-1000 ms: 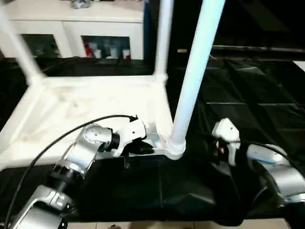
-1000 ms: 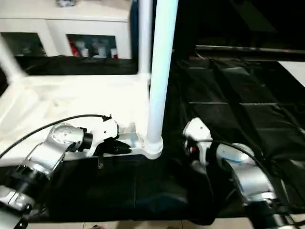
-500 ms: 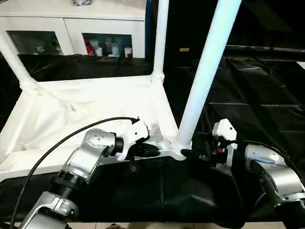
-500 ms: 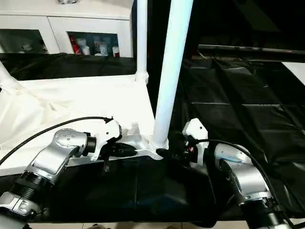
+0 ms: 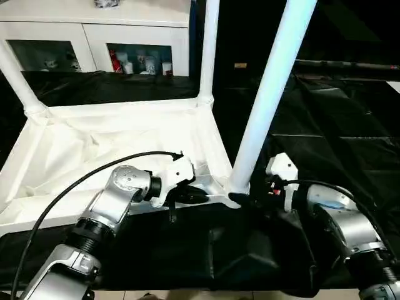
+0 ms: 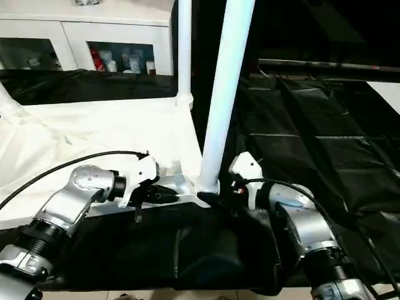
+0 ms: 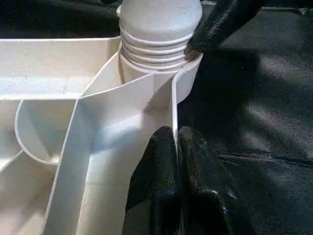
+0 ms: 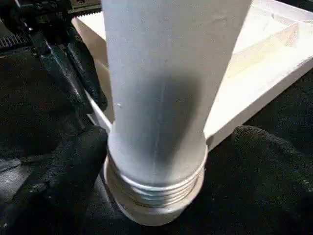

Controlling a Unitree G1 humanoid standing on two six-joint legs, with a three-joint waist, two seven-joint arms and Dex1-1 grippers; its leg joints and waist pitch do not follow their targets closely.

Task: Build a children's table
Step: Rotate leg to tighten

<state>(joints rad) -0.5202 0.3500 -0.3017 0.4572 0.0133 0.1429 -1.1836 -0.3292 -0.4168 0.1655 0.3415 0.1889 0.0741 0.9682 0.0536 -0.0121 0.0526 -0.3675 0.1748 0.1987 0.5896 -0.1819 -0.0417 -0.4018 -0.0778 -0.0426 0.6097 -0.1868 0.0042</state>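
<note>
The white children's table top [image 5: 112, 144] lies upside down on the black-covered work table. Three tapered white legs stand up from its corner sockets: one near me on the right [image 5: 265, 106], one at the far right [image 5: 207, 50], one at the far left [image 5: 15, 75]. My left gripper [image 5: 200, 195] is shut on the top's front rim [image 7: 173, 98], just beside the near leg's ribbed collar [image 7: 156, 49]. My right gripper [image 5: 240, 200] is open, with its fingers [image 8: 63, 171] on either side of that leg's base. One finger touches the collar; the other stands a little apart.
A white cabinet [image 5: 94, 31] with glass doors stands behind the work table. The black cover [image 5: 337, 125] stretches wrinkled to the right and bunches under my right forearm. The work table's front edge runs just below my arms. A black cable [image 5: 75, 187] loops along my left arm.
My right gripper has moved left across the black cover and closed in around the near leg's base. The left gripper has kept its hold on the rim. The table top and its legs have shifted.
</note>
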